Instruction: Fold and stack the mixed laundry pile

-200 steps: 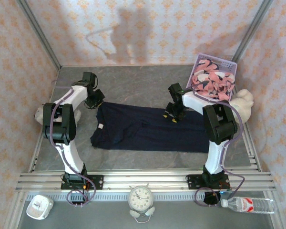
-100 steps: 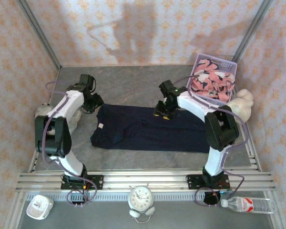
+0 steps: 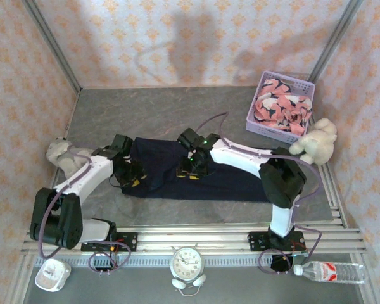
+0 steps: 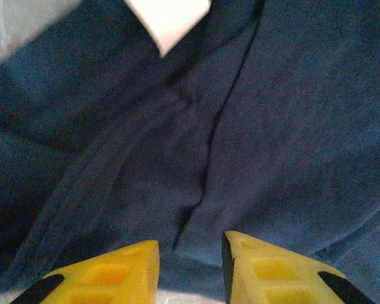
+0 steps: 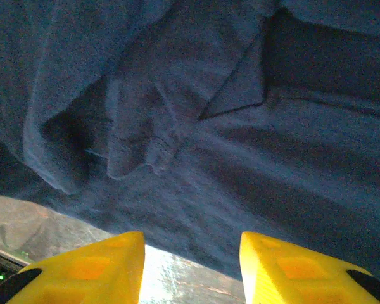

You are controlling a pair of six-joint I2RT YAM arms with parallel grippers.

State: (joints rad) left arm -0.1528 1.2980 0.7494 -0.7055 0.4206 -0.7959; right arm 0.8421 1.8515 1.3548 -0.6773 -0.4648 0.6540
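Near the desk's front, the dark navy garment lies spread flat for folding. At its left end the left gripper is partly open. Near its middle the right gripper is wider open. Both hover low, holding nothing, likely seeking edges to pinch. Far right, the salmon-pink printed garment sits bundled in a lavender basket.
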